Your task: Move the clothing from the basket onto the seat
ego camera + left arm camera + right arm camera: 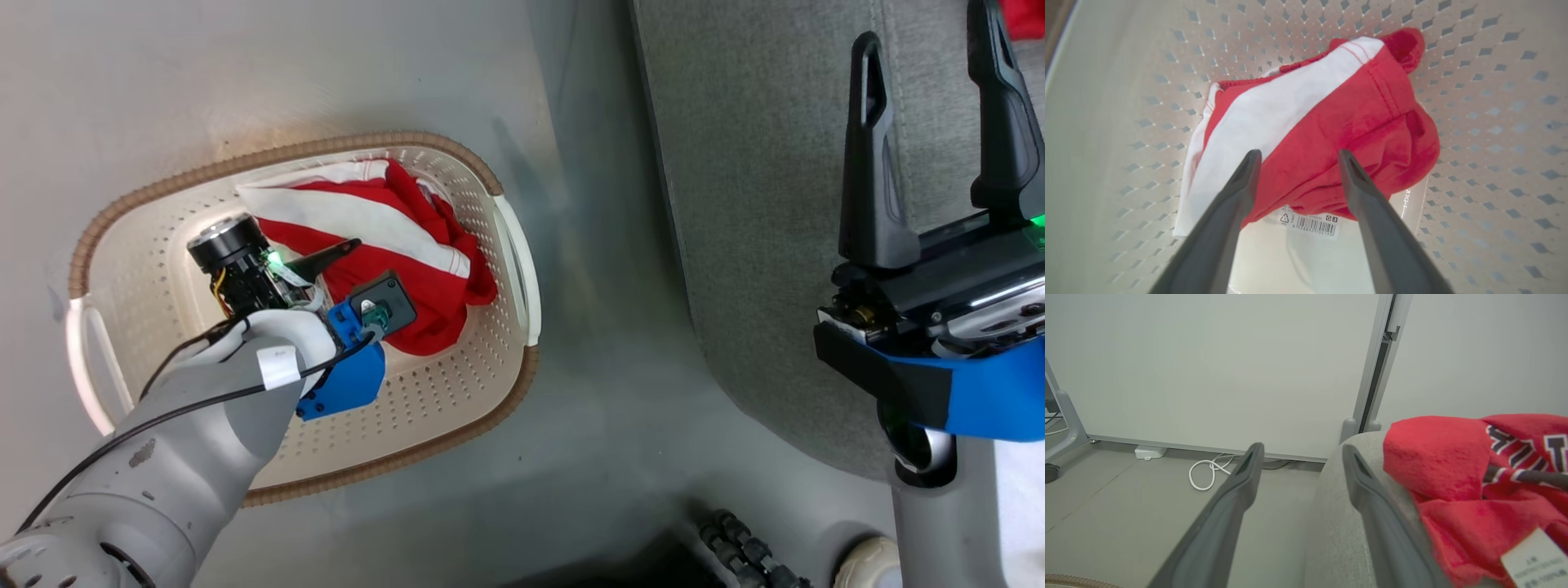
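Note:
The cream basket with a brown rim stands on the floor at the left. A red garment with white stripes lies bunched inside it. My left gripper reaches down into the basket. In the left wrist view it is open, its fingertips over the red cloth with nothing clamped. My right gripper stands open over the grey seat. Another red garment with block lettering lies on the seat just right of the open right gripper.
Grey floor separates the basket from the seat. A barcode label sits on the basket's bottom. A white cable lies by the wall, and a wheeled frame stands at the left. My dark base parts show near the bottom edge.

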Tool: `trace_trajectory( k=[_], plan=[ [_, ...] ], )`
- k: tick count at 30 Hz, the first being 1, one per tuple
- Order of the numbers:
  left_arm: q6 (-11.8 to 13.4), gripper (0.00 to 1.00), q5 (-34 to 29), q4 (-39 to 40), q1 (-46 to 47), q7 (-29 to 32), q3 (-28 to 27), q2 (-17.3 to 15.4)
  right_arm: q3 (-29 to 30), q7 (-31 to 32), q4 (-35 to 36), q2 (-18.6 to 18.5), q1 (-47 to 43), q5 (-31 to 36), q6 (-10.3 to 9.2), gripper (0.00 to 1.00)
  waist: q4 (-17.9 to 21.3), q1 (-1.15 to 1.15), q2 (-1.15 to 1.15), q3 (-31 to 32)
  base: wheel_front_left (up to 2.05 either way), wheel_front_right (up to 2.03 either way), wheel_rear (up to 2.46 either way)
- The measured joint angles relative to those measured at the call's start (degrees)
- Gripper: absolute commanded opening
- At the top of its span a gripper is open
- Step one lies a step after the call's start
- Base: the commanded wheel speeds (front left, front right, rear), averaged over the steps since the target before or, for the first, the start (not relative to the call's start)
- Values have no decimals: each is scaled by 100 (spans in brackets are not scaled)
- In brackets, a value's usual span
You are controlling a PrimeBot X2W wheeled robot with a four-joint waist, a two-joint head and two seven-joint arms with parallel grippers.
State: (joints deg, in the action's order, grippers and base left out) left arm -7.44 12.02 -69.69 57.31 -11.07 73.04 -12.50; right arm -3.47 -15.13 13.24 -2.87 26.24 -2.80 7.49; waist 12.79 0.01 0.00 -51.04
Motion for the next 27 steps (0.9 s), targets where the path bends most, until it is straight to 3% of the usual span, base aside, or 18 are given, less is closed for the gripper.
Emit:
trace_trajectory(
  k=[24, 25, 26, 27],
  plan=[
    [0, 100, -506, -236, 551, 297, 26, 59, 105, 0, 620, -1, -199, 22, 0, 100, 60, -1, 0, -883, 0, 0, 0],
    [1, 47, -503, -244, 550, 304, 26, 75, 116, 0, 632, -1, -211, 29, 0, 100, 53, -1, 0, -888, 0, 0, 0],
    [0, 11, -500, -248, 550, 320, 26, 91, 123, 0, 647, -1, -213, 33, 0, 100, 45, -1, 0, -891, 0, 0, 0],
    [0, 0, -522, -254, 550, 336, 26, 107, 127, 0, 660, -1, -218, 54, 0, 100, 37, -1, 0, -893, 0, 0, 0]
  ],
)
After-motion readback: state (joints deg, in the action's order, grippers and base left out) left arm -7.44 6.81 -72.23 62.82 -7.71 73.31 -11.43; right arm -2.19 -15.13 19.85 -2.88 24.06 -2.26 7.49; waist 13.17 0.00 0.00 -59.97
